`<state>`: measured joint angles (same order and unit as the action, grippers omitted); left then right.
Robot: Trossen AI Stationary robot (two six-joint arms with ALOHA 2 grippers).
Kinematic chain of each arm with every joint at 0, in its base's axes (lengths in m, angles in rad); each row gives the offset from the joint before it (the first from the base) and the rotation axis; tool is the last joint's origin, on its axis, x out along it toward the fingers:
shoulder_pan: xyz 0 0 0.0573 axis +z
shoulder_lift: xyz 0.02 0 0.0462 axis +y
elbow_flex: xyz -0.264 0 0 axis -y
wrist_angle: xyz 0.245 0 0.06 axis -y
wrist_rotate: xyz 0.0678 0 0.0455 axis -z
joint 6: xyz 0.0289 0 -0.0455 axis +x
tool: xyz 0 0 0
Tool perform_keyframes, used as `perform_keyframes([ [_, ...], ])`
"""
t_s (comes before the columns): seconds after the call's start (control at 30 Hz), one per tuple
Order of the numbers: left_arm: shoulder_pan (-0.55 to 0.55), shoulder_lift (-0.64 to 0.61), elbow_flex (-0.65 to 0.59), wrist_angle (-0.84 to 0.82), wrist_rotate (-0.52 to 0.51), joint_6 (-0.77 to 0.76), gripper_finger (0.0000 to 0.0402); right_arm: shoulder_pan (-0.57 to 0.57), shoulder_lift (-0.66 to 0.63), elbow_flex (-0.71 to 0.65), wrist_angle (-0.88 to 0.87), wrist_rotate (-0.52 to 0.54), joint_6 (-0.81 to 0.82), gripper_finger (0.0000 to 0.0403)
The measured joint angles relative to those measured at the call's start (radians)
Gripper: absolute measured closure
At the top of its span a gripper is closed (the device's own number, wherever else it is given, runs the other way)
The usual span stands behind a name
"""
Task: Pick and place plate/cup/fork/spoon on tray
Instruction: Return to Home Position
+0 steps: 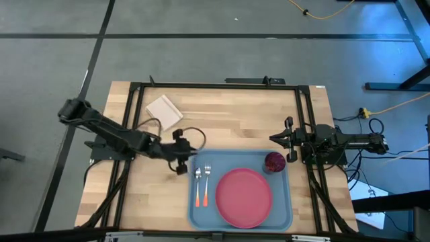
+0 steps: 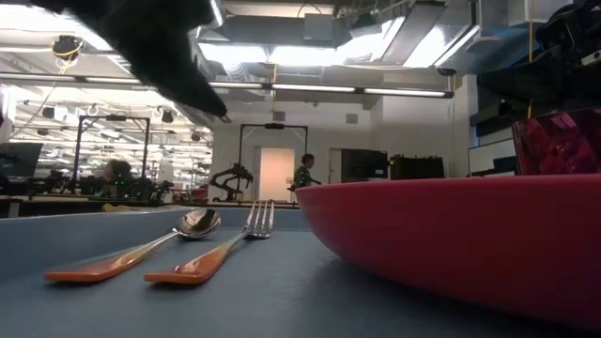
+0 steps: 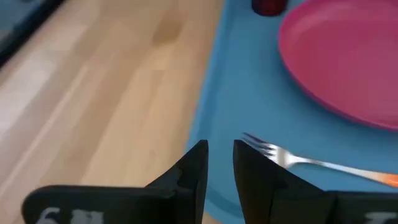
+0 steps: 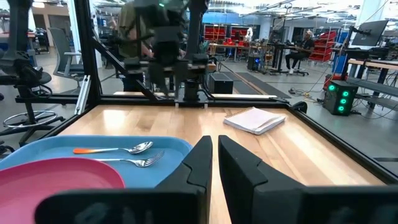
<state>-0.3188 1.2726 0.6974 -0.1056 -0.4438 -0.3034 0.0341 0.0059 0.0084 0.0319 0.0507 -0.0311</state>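
the left arm is reaching in from the table's left side, angling across the wood toward the light-blue tray [image 1: 285,202], and its left gripper [image 1: 180,160] is hovering just beside the tray's upper-left corner, over the rim area near the cutlery. in the left wrist view its two dark fingers [image 3: 198,168] are standing nearly together with only a thin gap, holding nothing. the right arm is lying along the table's right edge, pointing leftward, and the right gripper [image 1: 279,139] is sitting just above the tray's upper-right corner, near the cup [image 1: 274,161]; its fingers [image 4: 198,163] are likewise standing almost closed with a narrow slit between them and nothing in it. all four pieces are resting on the tray: the pinkish-red plate [image 1: 243,197] is lying flat in the middle, the dark red cup is standing in the upper-right corner just beside the plate, and the spoon [image 1: 197,186] and the fork [image 1: 206,185] are lying side by side along the left part, orange handles pointing toward the table's near edge, with the spoon nearer the rim. a white square pad [image 1: 164,110] is lying on the bare wood well apart from the tray, toward the far left.
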Motion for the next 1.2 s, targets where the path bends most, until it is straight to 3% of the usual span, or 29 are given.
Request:
perform_keyframes([
  [0.27, 0.13, -0.147, -0.288, 0.362, 0.173, 0.159, 0.0333, 0.0, 0.0, 0.0, 0.0, 0.0, 0.0, 0.037],
  [0.4, 0.179, -0.169, -0.389, 0.538, 0.183, 0.166, 0.0333, 0.0, 0.0, 0.0, -0.001, 0.0, 0.0, 0.037],
  [0.77, 0.282, -0.248, -0.577, 0.704, 0.245, 0.042, 0.0333, 0.0, 0.0, 0.0, 0.0, 0.0, 0.0, 0.037],
  [0.97, 0.25, -0.305, -0.682, 0.855, 0.368, 0.008, 0.0333, 0.0, 0.0, 0.0, 0.0, 0.0, 0.0, 0.037],
  [1.2, 0.235, -0.379, -0.69, 0.81, 0.383, 0.064, 0.0333, 0.0, 0.0, 0.0, 0.0, 0.0, 0.0, 0.037],
])
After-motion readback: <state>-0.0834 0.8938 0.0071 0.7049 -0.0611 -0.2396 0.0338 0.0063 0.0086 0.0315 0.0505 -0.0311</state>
